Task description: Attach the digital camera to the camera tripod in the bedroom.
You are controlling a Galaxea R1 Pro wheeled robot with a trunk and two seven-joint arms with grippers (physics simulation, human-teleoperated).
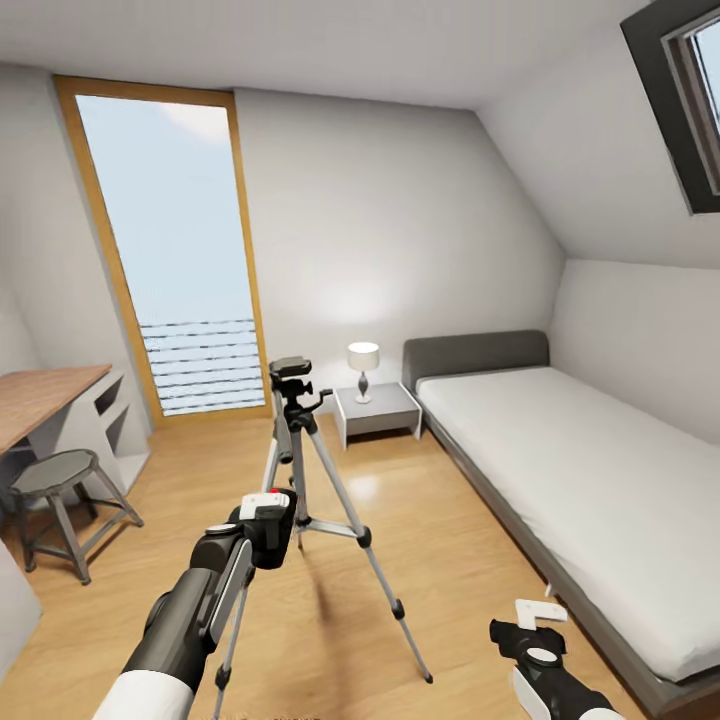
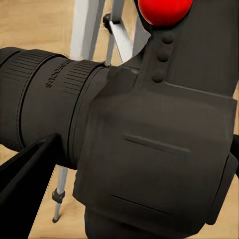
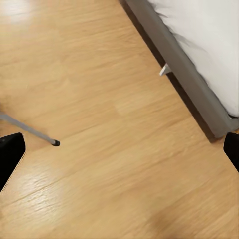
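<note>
Black camera [image 2: 149, 139] gripped in my left claw [image 1: 268, 522], low beside the tripod [image 1: 300, 440] legs; right claw [image 1: 530, 630] wide, empty. Pickup done; lifting and mounting on the head remains.

The room has white walls and a sloped white ceiling, with a dark-framed skylight [image 1: 680, 100] set in the slope above the bed [image 1: 580, 470]. The bed is low and grey-framed, with a white mattress and a grey headboard against the far wall. Just beside its head stands a white nightstand [image 1: 378, 410] carrying a small lit lamp [image 1: 363, 368]. Further along that wall from the bed, a tall wood-framed glass door [image 1: 175, 250] shows pale sky. A wooden desk [image 1: 40, 400] and grey stool [image 1: 65, 500] stand well apart from the bed, across the light wood floor [image 1: 470, 560].
</note>
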